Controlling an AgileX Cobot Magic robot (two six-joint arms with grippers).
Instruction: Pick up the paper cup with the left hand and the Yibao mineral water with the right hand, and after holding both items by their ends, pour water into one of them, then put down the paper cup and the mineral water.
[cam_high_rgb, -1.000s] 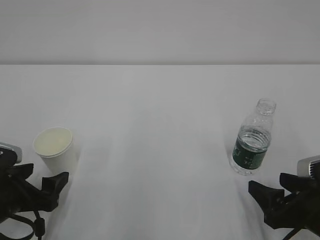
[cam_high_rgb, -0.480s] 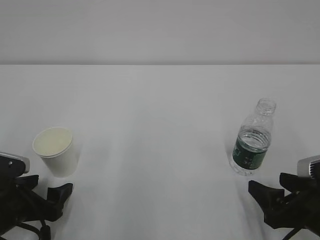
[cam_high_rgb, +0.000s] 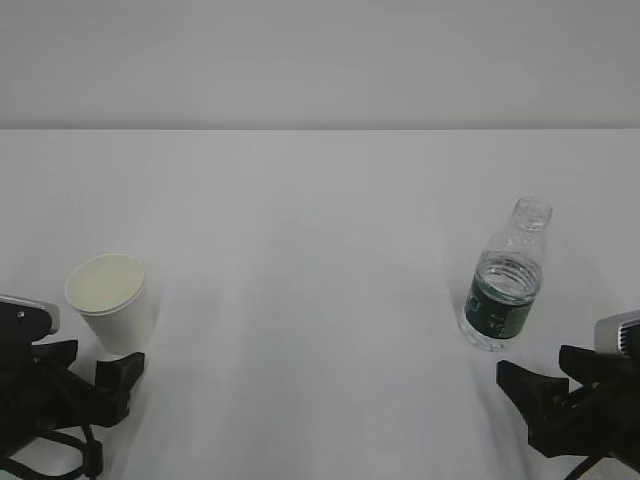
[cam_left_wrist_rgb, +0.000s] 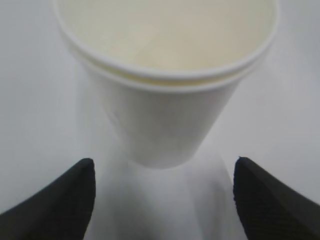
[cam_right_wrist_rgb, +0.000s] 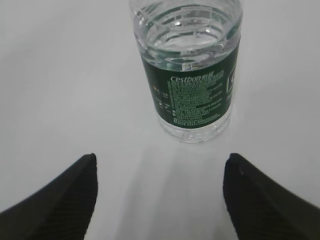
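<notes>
The white paper cup (cam_high_rgb: 108, 300) stands upright on the white table (cam_high_rgb: 320, 300) at the left. In the left wrist view the cup (cam_left_wrist_rgb: 165, 100) fills the upper frame, its cream inside showing. My left gripper (cam_high_rgb: 97, 362) is open and empty just in front of the cup; in its wrist view (cam_left_wrist_rgb: 163, 175) the jaws stand wide on either side of the cup's base, not touching it. The capless Yibao bottle (cam_high_rgb: 505, 280), with a green label and some water, stands upright at the right. My right gripper (cam_high_rgb: 543, 372) is open just in front of the bottle (cam_right_wrist_rgb: 192, 85), its jaws wide apart (cam_right_wrist_rgb: 159, 170).
The white table runs back to a pale wall. Nothing else stands on it. Cup and bottle are far apart, with bare table between them.
My left gripper drew back from the cup, then edged a little forward toward it again, still open. The right gripper, cup and bottle have not moved.
</notes>
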